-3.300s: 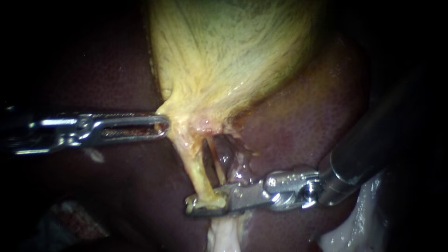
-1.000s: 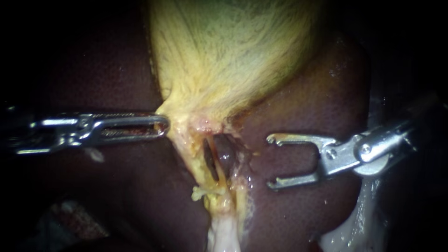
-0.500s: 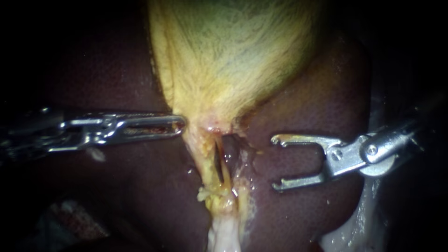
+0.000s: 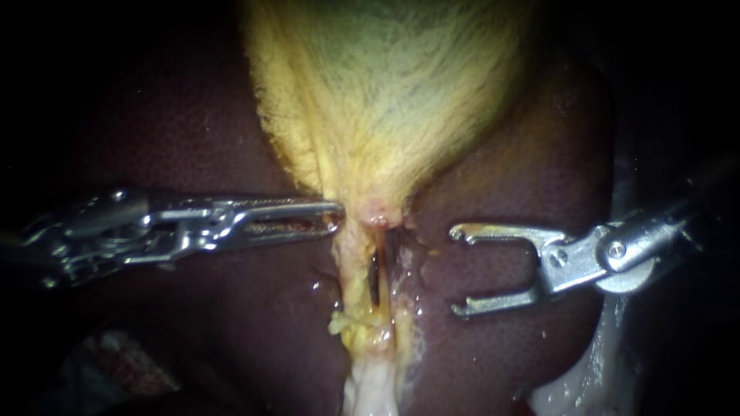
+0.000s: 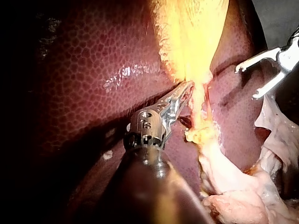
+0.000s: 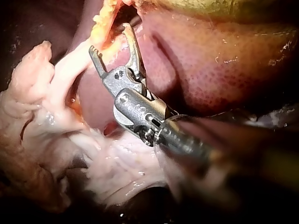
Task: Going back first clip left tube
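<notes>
The yellow gallbladder (image 4: 385, 92) tapers down to a neck over the dark liver (image 4: 501, 154). My left instrument (image 4: 338, 218) comes in level from the left, its jaws shut on the left edge of that neck, as the left wrist view also shows (image 5: 189, 87). Below the neck run two pale tubes with a dark slit between them: the left tube (image 4: 356, 270) and the right tube (image 4: 397, 270). A frayed yellow lump (image 4: 348, 320) sits low on the left tube; I make out no clip there. My right instrument (image 4: 456, 270) (image 6: 112, 39) stands open and empty, right of the tubes.
Whitish loose tissue hangs below the tubes (image 4: 370, 389) and along the liver's lower right edge (image 4: 593, 370). In the right wrist view, pale folded tissue (image 6: 51, 107) lies beside and under my right instrument. The liver surrounds the tubes on both sides.
My left instrument has moved right, taking the gallbladder's neck with it; the tubes stand more upright and the slit is narrower. My right instrument, earlier around the left tube, has drawn back right, open.
</notes>
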Controlling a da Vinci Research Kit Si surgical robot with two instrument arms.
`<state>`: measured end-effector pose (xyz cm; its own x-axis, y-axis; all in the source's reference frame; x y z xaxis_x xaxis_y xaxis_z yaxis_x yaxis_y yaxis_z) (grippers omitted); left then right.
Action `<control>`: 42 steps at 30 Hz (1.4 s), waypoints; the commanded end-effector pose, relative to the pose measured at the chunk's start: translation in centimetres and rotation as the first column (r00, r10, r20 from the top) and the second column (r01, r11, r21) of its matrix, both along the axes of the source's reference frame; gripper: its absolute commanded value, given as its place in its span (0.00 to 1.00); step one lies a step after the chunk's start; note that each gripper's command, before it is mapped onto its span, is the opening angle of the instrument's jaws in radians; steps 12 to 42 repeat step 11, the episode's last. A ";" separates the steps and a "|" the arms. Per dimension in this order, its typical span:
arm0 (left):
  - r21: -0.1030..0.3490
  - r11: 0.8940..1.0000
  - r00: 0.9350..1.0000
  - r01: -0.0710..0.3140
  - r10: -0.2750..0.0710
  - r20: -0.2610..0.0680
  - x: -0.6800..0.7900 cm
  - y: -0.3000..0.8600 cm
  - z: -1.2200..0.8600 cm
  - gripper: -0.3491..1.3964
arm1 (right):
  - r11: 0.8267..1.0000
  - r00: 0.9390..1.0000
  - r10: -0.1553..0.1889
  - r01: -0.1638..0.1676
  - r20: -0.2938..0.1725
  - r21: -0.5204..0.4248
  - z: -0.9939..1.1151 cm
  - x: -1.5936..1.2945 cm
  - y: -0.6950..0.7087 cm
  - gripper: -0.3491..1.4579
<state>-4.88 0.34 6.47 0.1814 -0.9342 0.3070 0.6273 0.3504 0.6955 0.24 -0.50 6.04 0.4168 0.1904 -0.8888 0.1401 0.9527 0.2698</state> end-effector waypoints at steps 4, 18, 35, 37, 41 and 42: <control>0.000 1.000 1.000 0.000 0.000 -0.001 0.00 0.00 0.00 0.07 | 1.000 1.000 0.000 0.000 0.000 0.000 0.00 0.00 0.00 0.52; 0.000 1.000 1.000 0.000 0.000 -0.001 -0.01 0.00 0.00 0.07 | 1.000 1.000 0.000 0.000 0.000 0.000 0.00 -0.01 0.00 0.52; 0.000 1.000 1.000 0.000 0.000 -0.001 -0.01 0.00 0.00 0.07 | 1.000 1.000 0.000 0.000 0.000 0.000 0.00 -0.01 0.00 0.52; 0.000 1.000 1.000 0.000 0.000 -0.001 -0.01 0.00 0.00 0.07 | 1.000 1.000 0.000 0.000 0.000 0.000 0.00 -0.01 0.00 0.52; 0.000 1.000 1.000 0.000 0.000 -0.001 -0.01 0.00 0.00 0.07 | 1.000 1.000 0.000 0.000 0.000 0.000 0.00 -0.01 0.00 0.52; 0.000 1.000 1.000 0.000 0.000 -0.001 -0.01 0.00 0.00 0.07 | 1.000 1.000 0.000 0.000 0.000 0.000 0.00 -0.01 0.00 0.52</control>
